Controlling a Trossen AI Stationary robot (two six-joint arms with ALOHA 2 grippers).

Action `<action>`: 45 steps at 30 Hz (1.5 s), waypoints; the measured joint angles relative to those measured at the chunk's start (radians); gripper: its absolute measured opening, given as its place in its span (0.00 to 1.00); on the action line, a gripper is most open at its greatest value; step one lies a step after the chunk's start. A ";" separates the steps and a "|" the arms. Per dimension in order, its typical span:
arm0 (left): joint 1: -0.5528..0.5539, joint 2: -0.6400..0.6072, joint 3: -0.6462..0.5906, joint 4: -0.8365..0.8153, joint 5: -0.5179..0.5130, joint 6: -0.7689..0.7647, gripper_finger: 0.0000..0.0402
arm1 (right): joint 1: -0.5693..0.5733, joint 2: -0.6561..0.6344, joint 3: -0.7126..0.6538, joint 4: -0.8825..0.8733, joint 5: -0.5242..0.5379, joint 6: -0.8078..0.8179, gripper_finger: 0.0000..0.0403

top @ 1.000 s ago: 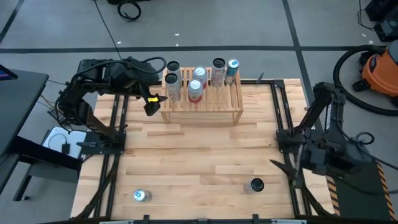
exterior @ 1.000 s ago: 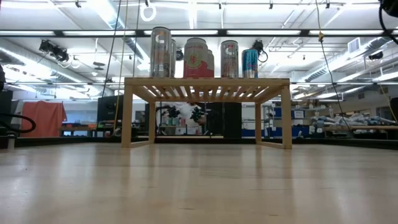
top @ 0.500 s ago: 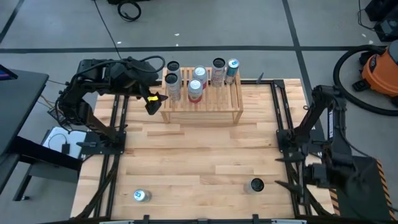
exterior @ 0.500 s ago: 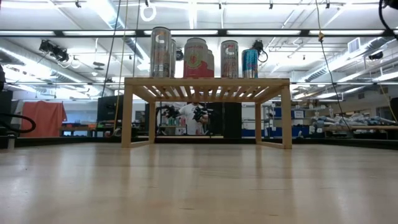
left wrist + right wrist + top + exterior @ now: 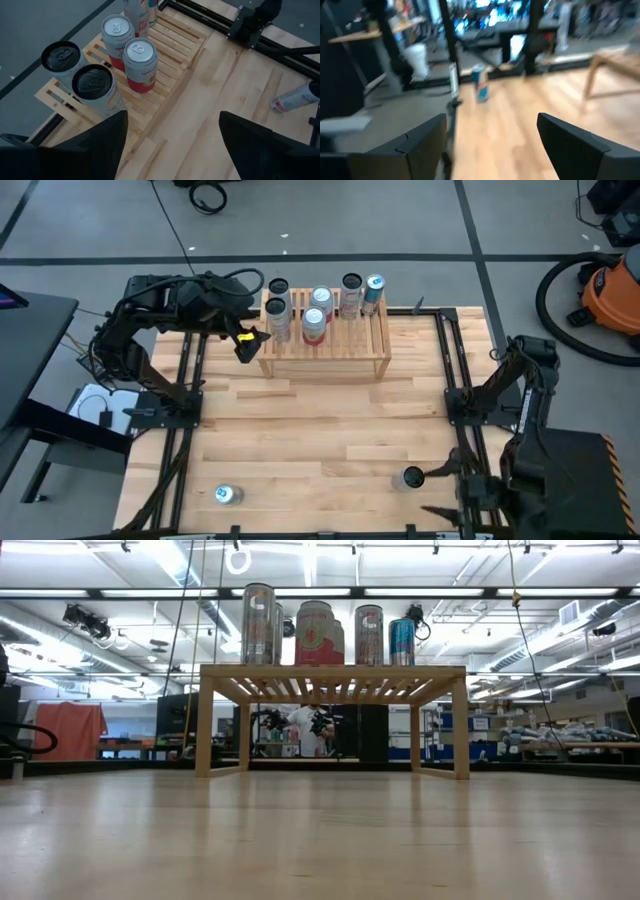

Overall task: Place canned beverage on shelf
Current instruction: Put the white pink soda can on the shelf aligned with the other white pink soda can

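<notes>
The light wooden shelf (image 5: 325, 350) stands at the table's far edge, and several cans (image 5: 315, 320) stand upright on its slatted top (image 5: 170, 45). The low view shows them above the shelf (image 5: 333, 672). My left gripper (image 5: 247, 348) hangs open by the shelf's left end, above table height, with nothing between its fingers (image 5: 173, 115). A dark-topped can (image 5: 412, 477) stands on the table near the front right. My right gripper (image 5: 437, 490) is open well above the table and points toward the table's left (image 5: 491, 117). A blue and silver can (image 5: 228, 494) stands near the front left corner (image 5: 480, 84).
Dark metal frames (image 5: 455, 395) run along both sides of the table. Bare wood lies between the shelf and the two loose cans. An orange vacuum (image 5: 612, 290) stands on the floor beyond the far right corner.
My right gripper has come down and moved toward the table's near edge, turning from the right frame to face the table's left. It is still moving, well above the table. No can has moved.
</notes>
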 joint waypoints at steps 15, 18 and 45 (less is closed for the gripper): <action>0.000 0.000 0.000 0.004 0.000 -0.026 0.79 | -0.088 0.054 0.000 0.022 -0.157 0.055 0.79; 0.000 0.000 0.000 0.004 0.000 -0.027 0.79 | -0.087 0.053 0.000 -0.021 -0.161 0.073 0.79; 0.000 0.000 0.000 0.005 0.000 -0.029 0.79 | -0.074 0.091 0.006 -0.466 -0.437 0.650 0.79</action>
